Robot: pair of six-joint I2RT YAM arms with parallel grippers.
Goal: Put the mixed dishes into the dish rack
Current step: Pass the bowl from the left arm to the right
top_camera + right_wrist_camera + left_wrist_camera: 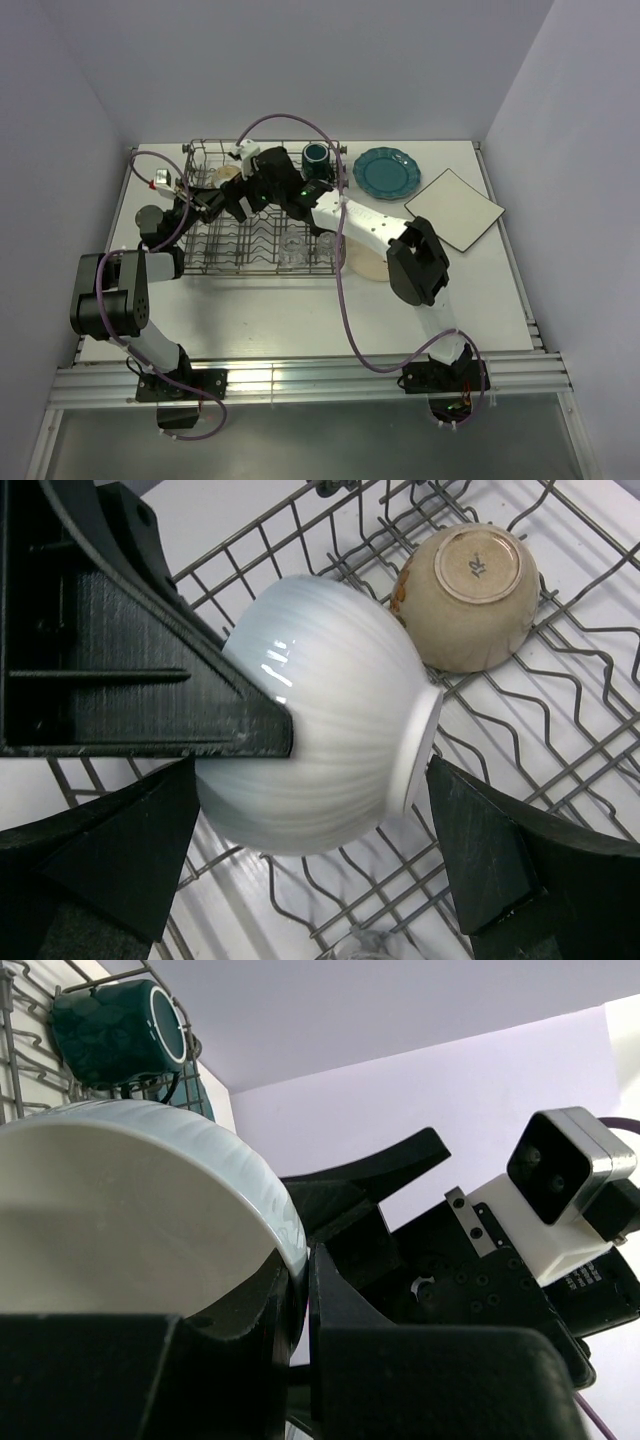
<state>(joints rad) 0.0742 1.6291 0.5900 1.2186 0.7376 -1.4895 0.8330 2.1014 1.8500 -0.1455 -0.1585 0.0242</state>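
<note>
The left gripper (pixel 305 1295) was clamped on a white ribbed bowl (pixel 320 740), the rim pinched between its two fingers, and held it on its side over the wires of the dish rack (pixel 250 235). The right gripper (pixel 310 820) stood wide apart around the same bowl, with one finger beside the rounded wall and the other just beside the foot ring. Whether either finger touched the bowl could not be told. Ahead of the right gripper's fingertips, just beside the white bowl, a beige bowl (pixel 470 590) lay foot-up in the rack. Beyond the left gripper's fingertips, past the held bowl, a dark teal mug (pixel 110 1030) stood in the rack. A teal scalloped plate (pixel 387 172) and a white square plate (pixel 455 208) lay on the table, well apart from both grippers, outside the rack on the right arm's side.
</note>
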